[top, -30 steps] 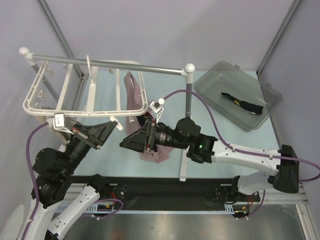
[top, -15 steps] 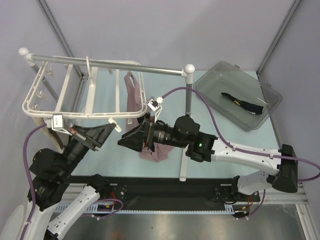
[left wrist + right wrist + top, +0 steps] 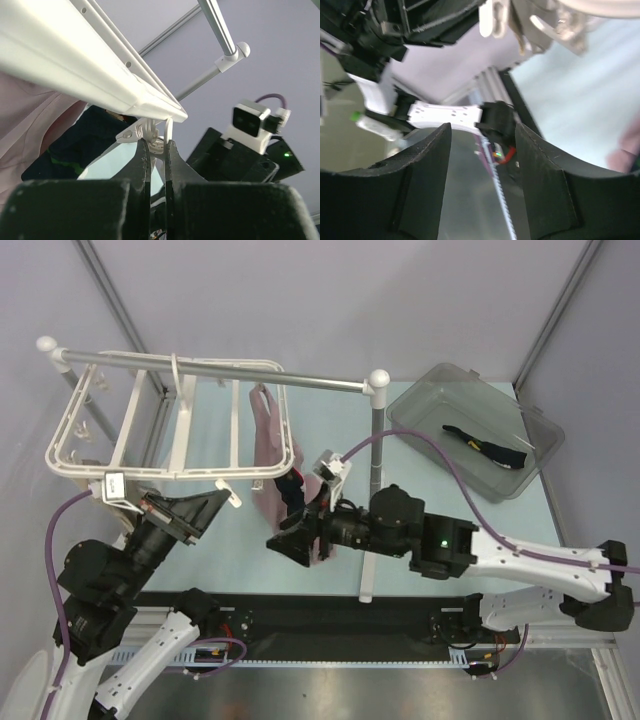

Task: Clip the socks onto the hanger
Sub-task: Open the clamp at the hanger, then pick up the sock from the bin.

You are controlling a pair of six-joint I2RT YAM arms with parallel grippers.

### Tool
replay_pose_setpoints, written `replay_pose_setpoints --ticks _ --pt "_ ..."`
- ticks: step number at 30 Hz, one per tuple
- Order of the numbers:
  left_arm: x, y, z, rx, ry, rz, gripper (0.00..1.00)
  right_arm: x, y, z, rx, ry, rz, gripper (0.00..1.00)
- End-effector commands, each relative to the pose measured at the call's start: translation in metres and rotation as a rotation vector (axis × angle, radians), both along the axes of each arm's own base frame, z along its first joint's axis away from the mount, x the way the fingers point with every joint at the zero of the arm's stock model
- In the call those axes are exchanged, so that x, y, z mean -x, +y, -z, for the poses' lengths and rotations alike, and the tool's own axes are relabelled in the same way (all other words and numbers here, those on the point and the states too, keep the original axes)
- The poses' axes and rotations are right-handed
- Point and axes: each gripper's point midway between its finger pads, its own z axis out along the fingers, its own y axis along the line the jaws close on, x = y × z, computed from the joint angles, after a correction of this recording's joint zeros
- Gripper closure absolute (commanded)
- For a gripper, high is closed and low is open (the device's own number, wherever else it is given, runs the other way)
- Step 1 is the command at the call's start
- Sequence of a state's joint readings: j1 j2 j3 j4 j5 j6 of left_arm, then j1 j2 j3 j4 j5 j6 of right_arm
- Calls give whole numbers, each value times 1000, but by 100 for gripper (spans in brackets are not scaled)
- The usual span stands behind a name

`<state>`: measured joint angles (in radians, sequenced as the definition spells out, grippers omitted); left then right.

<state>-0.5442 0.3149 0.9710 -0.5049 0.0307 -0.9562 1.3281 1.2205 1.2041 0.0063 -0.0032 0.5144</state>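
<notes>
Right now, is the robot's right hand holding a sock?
No, the right gripper is open with nothing between its fingers, and a sock lies in the clear bin.

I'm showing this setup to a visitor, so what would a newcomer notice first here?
The big white hanger hanging from the silver rail at upper left, with a pink cloth and one dark sock dangling at its near right corner. The left gripper pinches a clip on its edge; a second sock lies in the clear bin at right.

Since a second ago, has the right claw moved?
Yes. The right claw has shifted rightward and toward the table's near edge, still open by the dangling dark sock.
</notes>
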Motion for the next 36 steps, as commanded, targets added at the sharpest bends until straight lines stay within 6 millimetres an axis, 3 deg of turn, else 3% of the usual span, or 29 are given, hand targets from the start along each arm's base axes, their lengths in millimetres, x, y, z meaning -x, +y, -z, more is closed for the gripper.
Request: replay_pose_setpoints --ticks 1,6,9,13,19,22,23,25,28,29,30,31,32,33,35,36 --pt "5 4 -4 -22 -22 -6 100 -21 -46 5 166 -134 154 41" --pt "4 4 -3 -22 -19 -7 100 -41 -117 18 289 -150 345 46" --pt "6 4 -3 -23 -21 -3 100 -68 -170 22 335 -124 576 53" --pt "7 6 -4 -32 -19 -10 100 -85 -224 31 394 -85 778 66" --pt "7 9 -3 -34 -19 -24 100 -124 -317 32 433 -53 1253 56" --pt "7 7 -2 -35 -16 -16 100 -143 -345 27 428 -67 1409 48" --pt "7 7 -3 -33 -17 -13 100 -154 -370 26 481 -82 1498 48" --pt "8 8 -3 -37 -19 -15 100 -175 -373 26 459 -66 1503 44" --pt "9 10 -6 -38 -27 -24 100 -209 -407 35 435 16 1571 37" --pt "9 11 -7 -39 -27 -27 100 -225 -413 49 446 69 1581 36" --pt "10 11 -7 -39 -27 -27 100 -237 -436 57 368 168 1620 36" --pt "11 12 -7 -34 -26 -26 100 -248 -443 59 309 207 1624 36" --pt "12 12 -7 -30 -27 -23 100 -266 -446 75 278 295 1604 37" --pt "11 11 -5 -28 -22 -21 100 -271 -474 81 230 358 1697 38" --pt "10 9 -4 -26 -19 -15 100 -289 -492 86 104 466 1782 36" --pt "9 9 -2 -28 -15 -15 100 -302 -508 106 119 539 1841 34"
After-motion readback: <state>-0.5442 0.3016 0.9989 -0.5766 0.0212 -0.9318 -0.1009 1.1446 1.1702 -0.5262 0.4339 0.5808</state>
